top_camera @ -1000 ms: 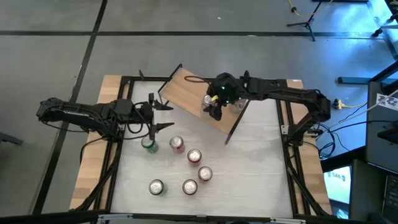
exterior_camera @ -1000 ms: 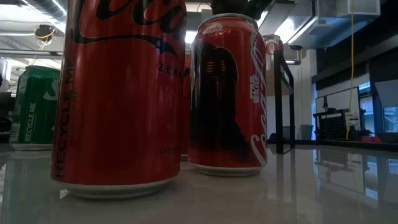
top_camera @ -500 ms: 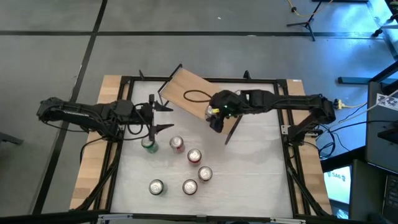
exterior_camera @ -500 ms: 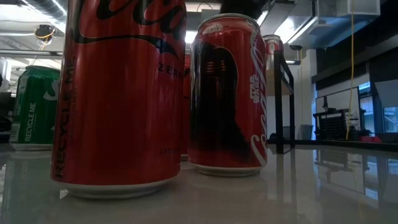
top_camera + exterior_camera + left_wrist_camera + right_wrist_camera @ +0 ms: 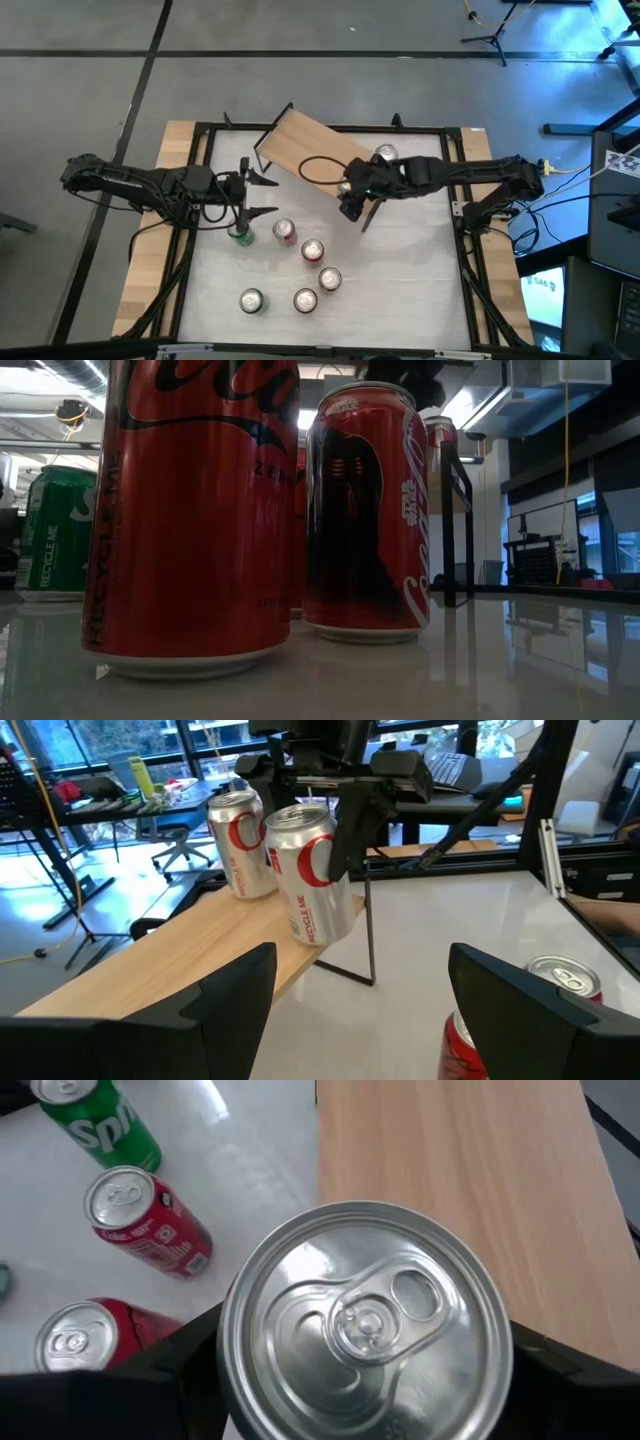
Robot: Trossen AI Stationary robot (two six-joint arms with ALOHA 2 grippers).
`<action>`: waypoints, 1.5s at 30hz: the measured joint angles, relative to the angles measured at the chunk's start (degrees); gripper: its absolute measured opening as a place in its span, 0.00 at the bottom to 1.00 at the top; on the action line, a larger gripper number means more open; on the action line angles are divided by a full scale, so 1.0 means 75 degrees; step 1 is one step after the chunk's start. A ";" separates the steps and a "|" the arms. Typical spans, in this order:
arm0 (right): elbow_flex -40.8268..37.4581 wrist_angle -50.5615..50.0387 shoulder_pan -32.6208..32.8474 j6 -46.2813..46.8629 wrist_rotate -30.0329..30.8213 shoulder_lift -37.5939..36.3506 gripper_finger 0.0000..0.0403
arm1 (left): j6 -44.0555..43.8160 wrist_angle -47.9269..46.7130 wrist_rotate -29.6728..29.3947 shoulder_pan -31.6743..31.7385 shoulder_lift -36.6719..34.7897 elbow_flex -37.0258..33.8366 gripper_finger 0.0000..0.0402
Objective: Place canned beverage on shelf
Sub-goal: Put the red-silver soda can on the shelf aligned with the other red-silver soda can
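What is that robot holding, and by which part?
The right gripper grips a silver-and-red can by its side wall; the left gripper holds nothing.

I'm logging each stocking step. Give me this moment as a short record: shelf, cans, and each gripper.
shelf: light-wood board, set at an angle on the table
on shelf: one silver can, upright
right gripper: fingers shut on a second silver can, tilted at the shelf's edge
left gripper: fingers open, empty, beside the green can
on table: green can and five more cans, all upright
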 joint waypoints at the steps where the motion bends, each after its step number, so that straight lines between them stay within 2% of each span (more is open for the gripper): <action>1: 0.0001 -0.0001 0.0004 0.0091 0.0008 -0.0003 0.75 | 0.0000 -0.0002 -0.0002 -0.0012 0.0000 0.0000 0.71; 9: 0.0013 -0.0345 0.0342 0.0800 0.0933 -0.0185 0.74 | 0.0003 -0.0003 -0.0002 -0.0021 0.0000 0.0000 0.71; 19: 0.0022 -0.1435 0.0885 0.2511 0.1826 -0.0344 0.74 | 0.0006 -0.0003 -0.0005 -0.0021 0.0000 0.0000 0.71; 25: 0.0022 -0.1495 0.1000 0.3182 0.2437 -0.0332 0.75 | 0.0009 -0.0003 -0.0002 -0.0021 0.0000 0.0000 0.71; 39: -0.0474 -0.1462 0.0978 0.3522 0.2830 -0.0318 0.75 | 0.0009 -0.0006 -0.0004 -0.0021 0.0000 0.0000 0.71; 45: -0.0474 -0.1493 0.0976 0.3498 0.2652 -0.0318 0.78 | 0.0011 -0.0009 -0.0005 -0.0021 0.0000 0.0000 0.71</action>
